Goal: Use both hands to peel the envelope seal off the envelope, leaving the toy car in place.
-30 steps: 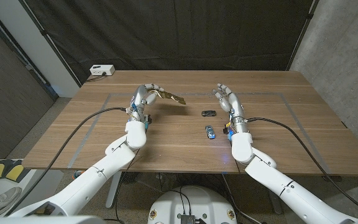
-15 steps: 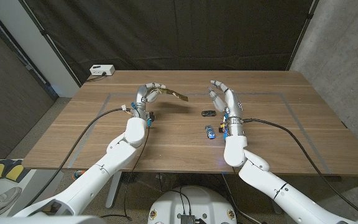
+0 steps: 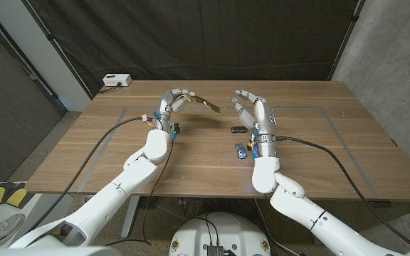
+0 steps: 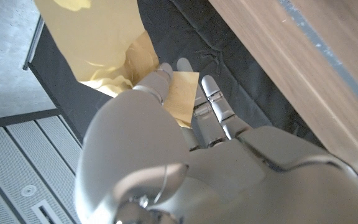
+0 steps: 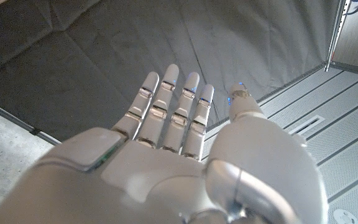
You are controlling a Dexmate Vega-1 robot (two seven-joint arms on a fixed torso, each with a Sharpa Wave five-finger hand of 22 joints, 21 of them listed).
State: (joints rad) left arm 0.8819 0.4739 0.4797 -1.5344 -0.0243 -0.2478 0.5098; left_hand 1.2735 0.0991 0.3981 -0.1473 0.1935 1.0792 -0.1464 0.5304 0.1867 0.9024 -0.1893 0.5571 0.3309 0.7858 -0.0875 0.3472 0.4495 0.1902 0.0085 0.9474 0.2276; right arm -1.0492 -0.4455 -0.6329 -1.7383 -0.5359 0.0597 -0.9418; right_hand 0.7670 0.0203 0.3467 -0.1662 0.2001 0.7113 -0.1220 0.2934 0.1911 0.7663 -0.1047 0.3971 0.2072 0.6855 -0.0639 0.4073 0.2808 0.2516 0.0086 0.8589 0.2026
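Note:
My left hand (image 3: 171, 104) holds a yellow-brown envelope (image 3: 206, 103) up above the table, its free end pointing toward my right hand. In the left wrist view the envelope (image 4: 107, 46) is pinched between the fingers (image 4: 166, 74) of that hand. My right hand (image 3: 253, 112) is raised and open with its fingers spread, a short gap from the envelope's tip; the right wrist view shows its fingers (image 5: 169, 102) holding nothing. A black toy car (image 3: 239, 130) and a blue toy car (image 3: 240, 150) lie on the table below the right hand. I cannot make out the seal.
The wooden table (image 3: 333, 142) has a taped rectangle marked on it. A white box (image 3: 117, 80) sits at the far left corner. A black curtain hangs behind the table. Cables run from both wrists across the tabletop.
Both hands have lifted and moved toward each other. The envelope in my left hand has risen and swung nearer the right hand. The cars have stayed where they were.

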